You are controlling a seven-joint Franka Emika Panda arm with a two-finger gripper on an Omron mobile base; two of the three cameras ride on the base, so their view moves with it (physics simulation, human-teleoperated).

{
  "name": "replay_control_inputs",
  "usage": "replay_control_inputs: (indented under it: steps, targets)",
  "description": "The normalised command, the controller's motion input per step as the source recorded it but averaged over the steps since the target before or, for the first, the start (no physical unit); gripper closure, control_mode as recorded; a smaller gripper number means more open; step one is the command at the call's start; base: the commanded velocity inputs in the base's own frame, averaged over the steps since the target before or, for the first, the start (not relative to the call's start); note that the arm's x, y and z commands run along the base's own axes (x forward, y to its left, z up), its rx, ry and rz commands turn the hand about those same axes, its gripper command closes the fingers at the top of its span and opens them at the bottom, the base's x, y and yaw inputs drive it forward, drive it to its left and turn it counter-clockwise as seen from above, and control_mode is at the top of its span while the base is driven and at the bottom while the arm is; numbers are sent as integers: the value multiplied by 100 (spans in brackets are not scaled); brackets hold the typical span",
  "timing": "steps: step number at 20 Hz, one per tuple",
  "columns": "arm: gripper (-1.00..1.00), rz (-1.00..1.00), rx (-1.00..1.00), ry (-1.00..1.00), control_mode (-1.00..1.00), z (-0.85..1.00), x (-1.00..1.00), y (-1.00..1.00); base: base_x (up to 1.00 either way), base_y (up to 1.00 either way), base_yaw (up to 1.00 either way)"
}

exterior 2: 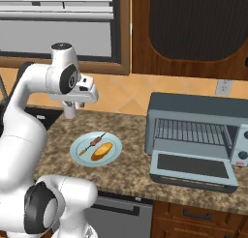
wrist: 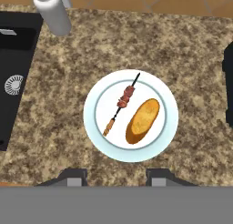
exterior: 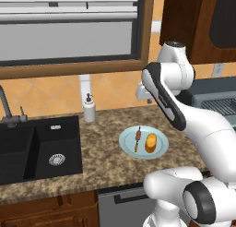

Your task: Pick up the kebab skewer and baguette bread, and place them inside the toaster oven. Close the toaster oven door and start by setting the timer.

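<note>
Toaster oven [exterior 2: 193, 130] on the counter [exterior: 106, 161], right of the plate, door [exterior 2: 193, 167] dropped open, rack bare. Pale blue plate [wrist: 98, 127] next, holding both foods. Baguette bread [wrist: 142, 120] touching nothing, just beside the kebab skewer [wrist: 120, 104]. Both slanting the same way, long and side by side. Gripper [wrist: 116, 178] high above, tips a little apart, holding nothing. Best to come straight down, turned across the skewer, pinching its middle.
</note>
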Motion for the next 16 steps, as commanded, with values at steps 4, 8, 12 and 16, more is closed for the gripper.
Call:
replay_control_inputs:
  steps: [4,8,12,16]
  targets:
    - [-100,0,0,0,-100,0,-28,-6,0,0,0]
    - [-100,0,0,-3,-100,0,-85,-67,0,0,0]
    - [-100,0,0,-4,-100,0,-89,-94,0,0,0]
    - [-100,0,0,-4,-100,0,-70,-92,0,0,0]
